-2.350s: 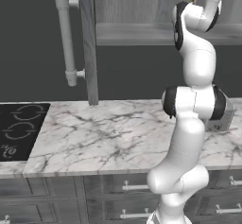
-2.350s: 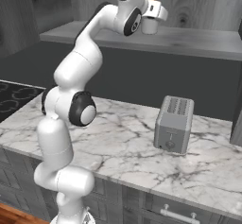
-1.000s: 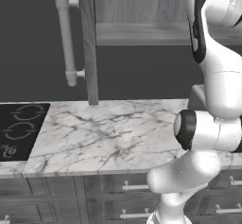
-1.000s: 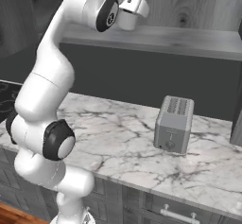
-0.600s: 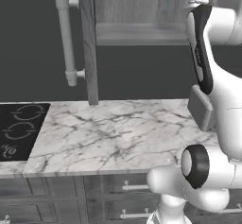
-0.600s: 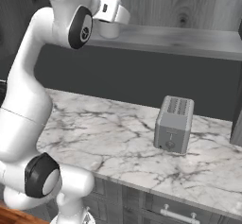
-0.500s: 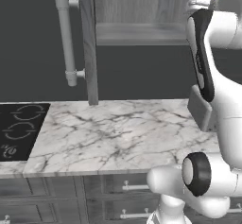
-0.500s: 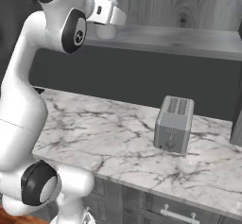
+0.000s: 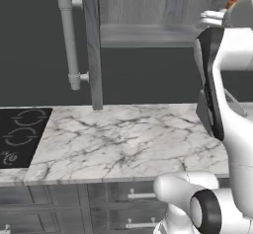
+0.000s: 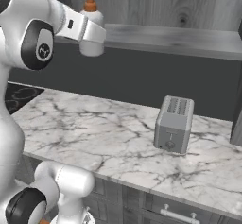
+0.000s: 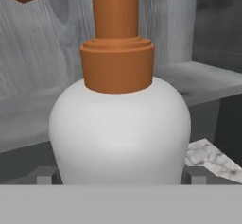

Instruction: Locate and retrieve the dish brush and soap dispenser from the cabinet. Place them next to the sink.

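Hand view, one soap dispenser (image 11: 120, 124), one toaster (image 10: 174, 124) on counter

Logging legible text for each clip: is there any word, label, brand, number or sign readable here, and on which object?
None can be read.
Soap dispenser: plain white body, orange pump, no label.
Toaster: no brand visible; its front knob is too small to show markings.
Stovetop: pale ring marks and small symbols near its front corner, too blurred to read.
Cabinet: no text.
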You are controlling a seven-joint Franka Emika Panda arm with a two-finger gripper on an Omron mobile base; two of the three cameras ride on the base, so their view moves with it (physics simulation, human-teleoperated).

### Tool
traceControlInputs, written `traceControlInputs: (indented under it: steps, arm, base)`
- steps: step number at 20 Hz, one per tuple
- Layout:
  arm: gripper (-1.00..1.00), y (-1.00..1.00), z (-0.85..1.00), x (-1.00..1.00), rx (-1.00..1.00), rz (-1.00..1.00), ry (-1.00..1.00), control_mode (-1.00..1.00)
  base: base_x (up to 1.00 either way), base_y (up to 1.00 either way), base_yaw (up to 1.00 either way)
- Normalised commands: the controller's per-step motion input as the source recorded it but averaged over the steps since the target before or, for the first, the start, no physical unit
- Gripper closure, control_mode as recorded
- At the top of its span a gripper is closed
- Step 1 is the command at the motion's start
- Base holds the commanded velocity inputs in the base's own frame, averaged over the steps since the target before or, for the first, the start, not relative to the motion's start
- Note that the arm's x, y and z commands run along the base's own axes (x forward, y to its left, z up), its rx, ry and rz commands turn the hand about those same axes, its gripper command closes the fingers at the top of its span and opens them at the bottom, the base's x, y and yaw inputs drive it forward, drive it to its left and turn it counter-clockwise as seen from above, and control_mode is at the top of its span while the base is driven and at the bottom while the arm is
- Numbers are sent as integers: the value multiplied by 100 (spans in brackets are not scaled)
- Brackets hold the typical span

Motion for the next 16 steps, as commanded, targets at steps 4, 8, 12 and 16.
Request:
traceControlInputs:
  steps: [4, 8, 12, 16]
  arm:
    - [100, 47, -4, -97, -2, 7, 19, -100]
    - [100, 50, -26, -97, -3, 11, 3, -100]
    - [100, 50, -48, -80, 0, 10, 0, -100]
    - [100, 34, -86, -81, 0, 9, -4, -100]
  base:
    - [0, 0, 0]
    - [0, 0, 0]
    - [0, 0, 0]
    - [0, 0, 0]
